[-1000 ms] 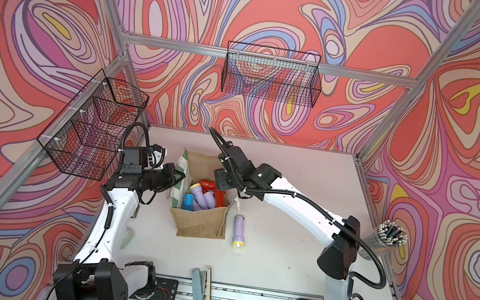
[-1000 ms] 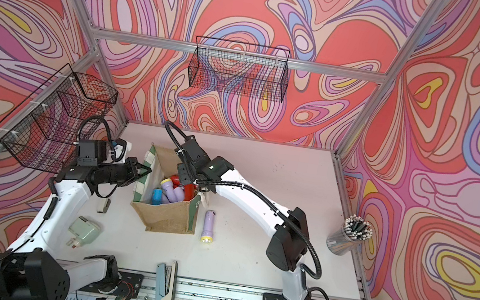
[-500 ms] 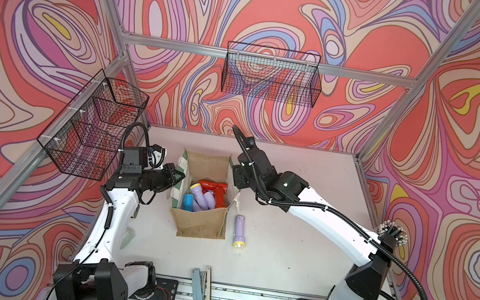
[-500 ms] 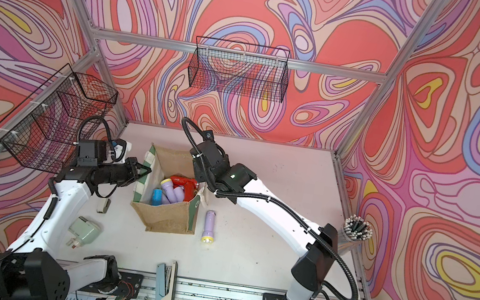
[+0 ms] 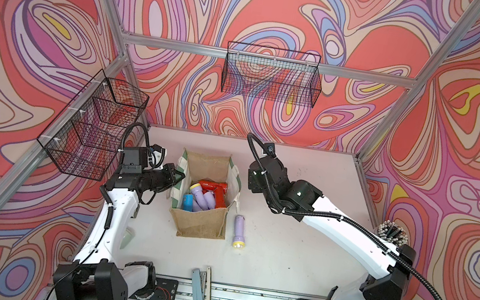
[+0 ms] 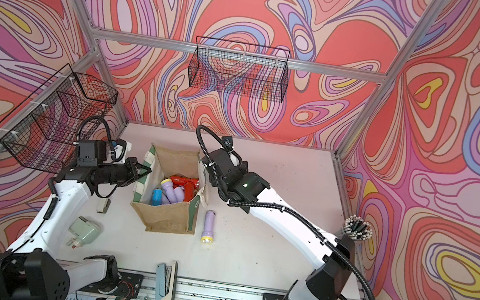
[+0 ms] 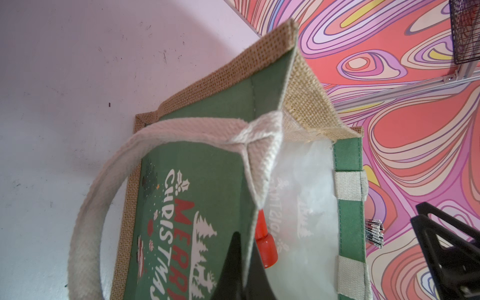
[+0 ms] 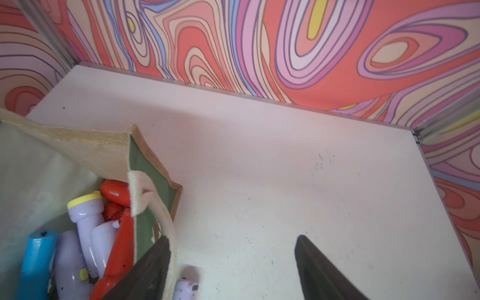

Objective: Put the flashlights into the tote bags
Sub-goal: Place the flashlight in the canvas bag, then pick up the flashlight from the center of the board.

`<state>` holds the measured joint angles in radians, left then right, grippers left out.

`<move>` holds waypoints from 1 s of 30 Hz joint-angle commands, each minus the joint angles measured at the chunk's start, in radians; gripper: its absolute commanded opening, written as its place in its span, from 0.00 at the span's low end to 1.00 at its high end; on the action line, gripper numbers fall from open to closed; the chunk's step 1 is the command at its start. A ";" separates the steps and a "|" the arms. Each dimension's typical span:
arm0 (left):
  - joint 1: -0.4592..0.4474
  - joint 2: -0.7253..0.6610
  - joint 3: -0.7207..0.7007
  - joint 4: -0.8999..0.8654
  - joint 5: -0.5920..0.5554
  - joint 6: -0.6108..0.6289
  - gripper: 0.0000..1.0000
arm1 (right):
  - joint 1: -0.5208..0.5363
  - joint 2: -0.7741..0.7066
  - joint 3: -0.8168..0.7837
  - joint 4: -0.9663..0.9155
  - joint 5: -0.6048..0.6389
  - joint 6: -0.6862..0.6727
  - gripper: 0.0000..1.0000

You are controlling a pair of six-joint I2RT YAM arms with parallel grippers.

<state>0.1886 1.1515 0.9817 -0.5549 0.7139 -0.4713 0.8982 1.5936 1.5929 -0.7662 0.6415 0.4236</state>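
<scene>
— Jute tote bag (image 5: 202,216): report condition and contents.
— Upright, mouth open. Left gripper (image 5: 178,177) is clamped on the bag's side panel at the rim, holding it spread. Red, blue and lilac flashlights (image 5: 205,194) lie inside.
— Items outside?
— A lilac flashlight (image 5: 239,229) lies on the table (image 5: 296,257) just beside the bag wall that faces the right arm, parallel to it.
— Right gripper?
— Right gripper (image 8: 232,239): jaws wide, empty, close to the bag's handle on that side.
— Step and next move?
— Judged: pickup of that flashlight. Descend, straddle the barrel crosswise, close, lift clear of the rim, release over the mouth.
</scene>
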 commanded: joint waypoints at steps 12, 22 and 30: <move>-0.002 -0.014 0.000 -0.003 0.008 0.012 0.00 | -0.245 -0.021 -0.223 -0.012 -0.378 0.221 0.79; -0.002 -0.011 0.002 -0.008 0.008 0.014 0.00 | -0.264 0.050 -0.282 0.027 -0.598 0.243 0.72; -0.002 -0.010 -0.002 0.019 0.011 -0.006 0.00 | -0.263 0.099 -0.387 0.120 -0.770 0.311 0.66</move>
<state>0.1886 1.1515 0.9817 -0.5556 0.7139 -0.4740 0.6399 1.6653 1.2255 -0.6861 -0.0399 0.6930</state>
